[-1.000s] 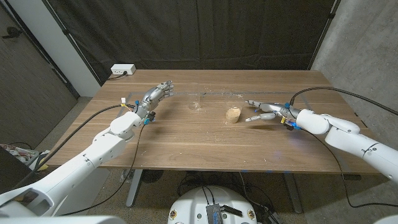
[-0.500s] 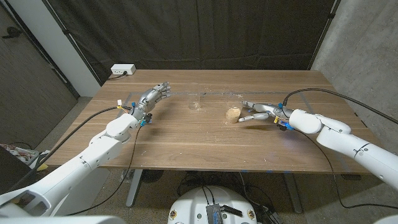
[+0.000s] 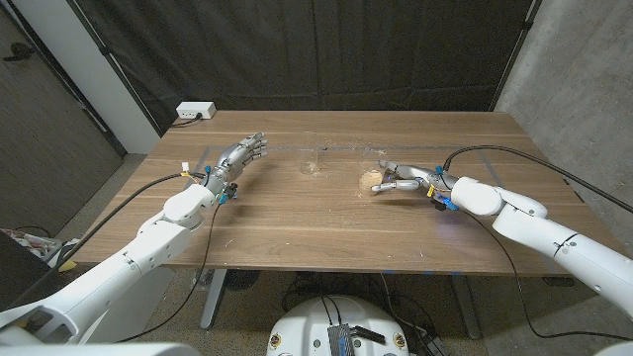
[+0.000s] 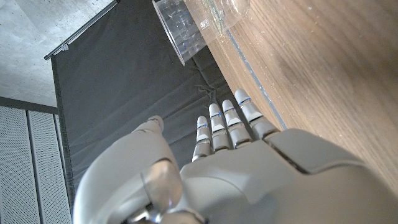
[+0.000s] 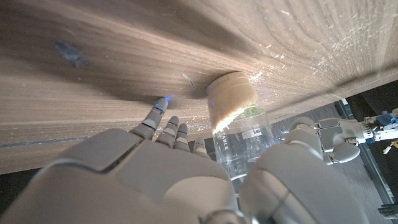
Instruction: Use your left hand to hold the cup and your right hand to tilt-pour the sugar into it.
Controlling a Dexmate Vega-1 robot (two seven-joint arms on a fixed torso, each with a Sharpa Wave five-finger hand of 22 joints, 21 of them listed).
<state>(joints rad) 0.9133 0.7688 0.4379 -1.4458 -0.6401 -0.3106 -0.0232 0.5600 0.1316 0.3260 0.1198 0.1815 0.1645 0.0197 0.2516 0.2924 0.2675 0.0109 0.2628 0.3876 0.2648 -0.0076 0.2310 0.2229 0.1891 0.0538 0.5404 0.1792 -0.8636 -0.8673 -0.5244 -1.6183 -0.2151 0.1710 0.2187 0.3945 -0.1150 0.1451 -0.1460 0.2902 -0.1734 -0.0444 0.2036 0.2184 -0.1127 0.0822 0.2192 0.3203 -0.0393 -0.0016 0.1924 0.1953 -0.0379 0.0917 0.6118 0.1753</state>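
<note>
The counter is the wooden surface I stand at, and both my arms reach out over it toward its far edge. My left robot hand hovers near the far left part of the counter, fingers straight and apart, holding nothing. The clear cup stands between my two hands, a little toward the far edge, well apart from my left robot hand and off to its right, so that hand is the nearer one to it. My right robot hand is at the sugar jar, right of the counter's middle, thumb and fingers spread on either side of it; I cannot tell whether they press it yet. The jar stands upright, its long axis vertical, just left of my right palm.
</note>
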